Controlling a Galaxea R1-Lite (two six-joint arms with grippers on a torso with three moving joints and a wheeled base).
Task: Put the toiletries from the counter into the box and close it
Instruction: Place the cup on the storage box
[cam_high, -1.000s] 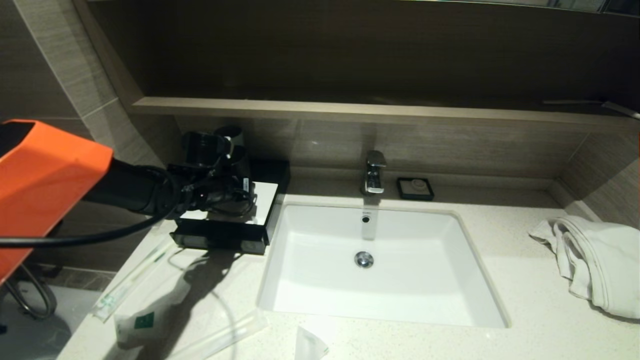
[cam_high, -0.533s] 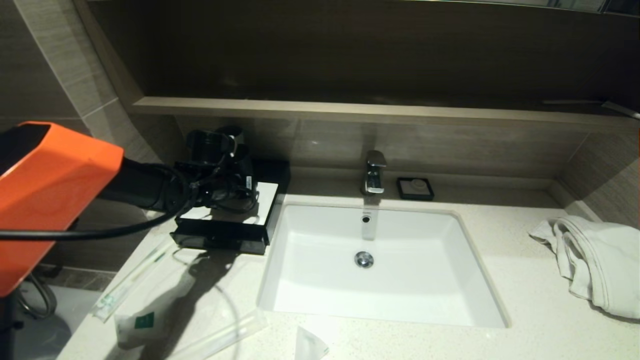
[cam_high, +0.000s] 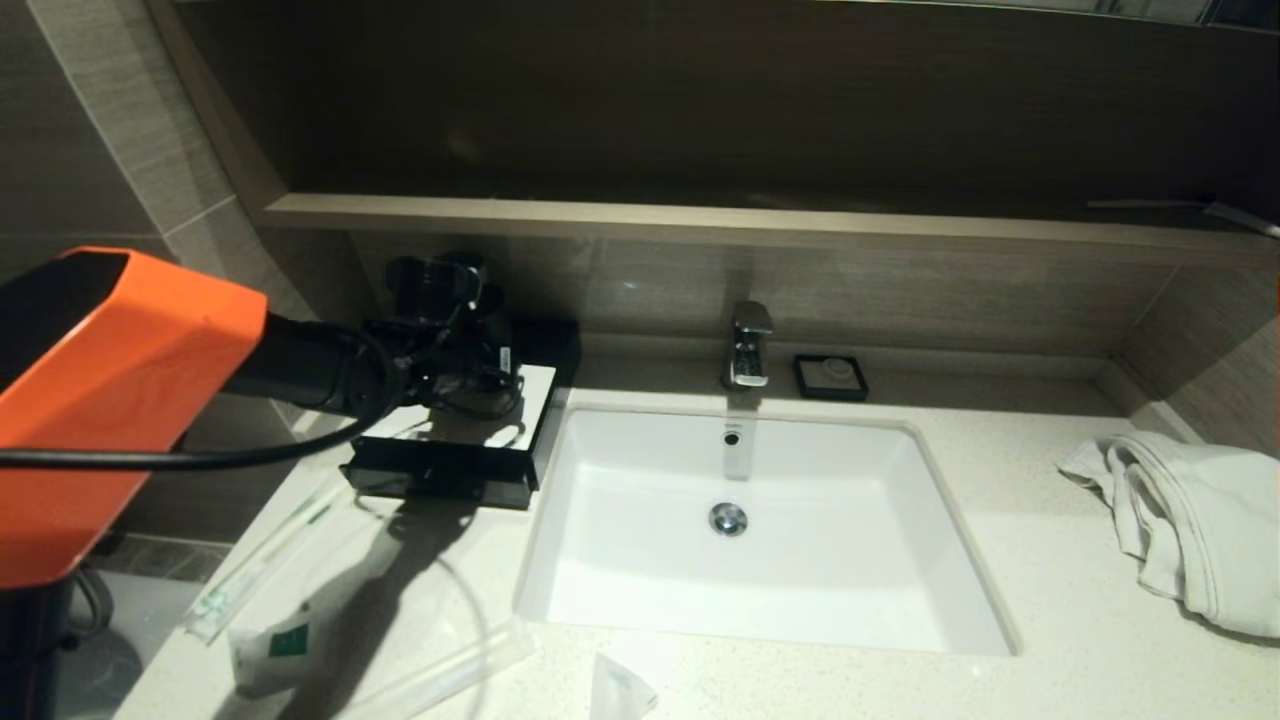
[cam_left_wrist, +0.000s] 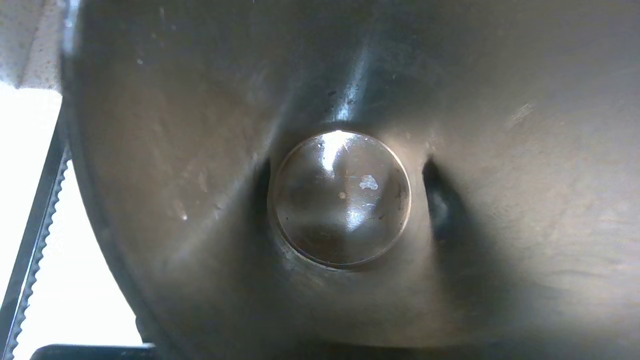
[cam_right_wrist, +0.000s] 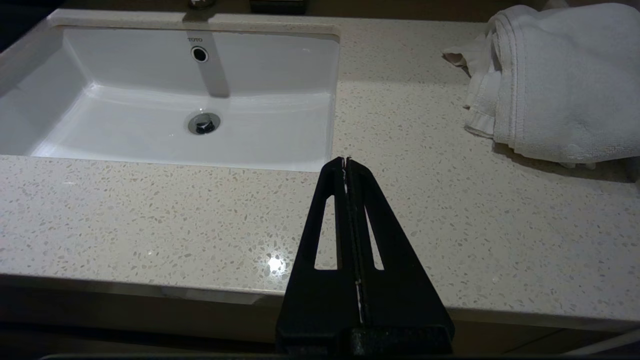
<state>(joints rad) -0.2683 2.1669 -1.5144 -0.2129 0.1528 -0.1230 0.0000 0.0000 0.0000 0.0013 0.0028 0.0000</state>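
Speckled off-white surface beneath a brown wooden shelf, read from left to right. At far left the orange left arm reaches over the near corner, its shadow falling across the toiletries, which all lie on the surface in front of the box: a long thin packet, a short pouch with a green square, a second long packet and a small pouch at the near edge. Behind them sits the black box with its white top panel, just beside the sink's left rim. The left gripper hangs over that panel and hides much of it; in the left wrist view a dark grey cup fills almost the whole view, and whether this gripper is spread or clamped cannot be told. Next come the white sunken sink, the chrome faucet and a small black soap dish by the back wall. The right gripper hovers over the front edge right of the sink, its fingers pressed together on nothing. A crumpled white towel lies at far right.
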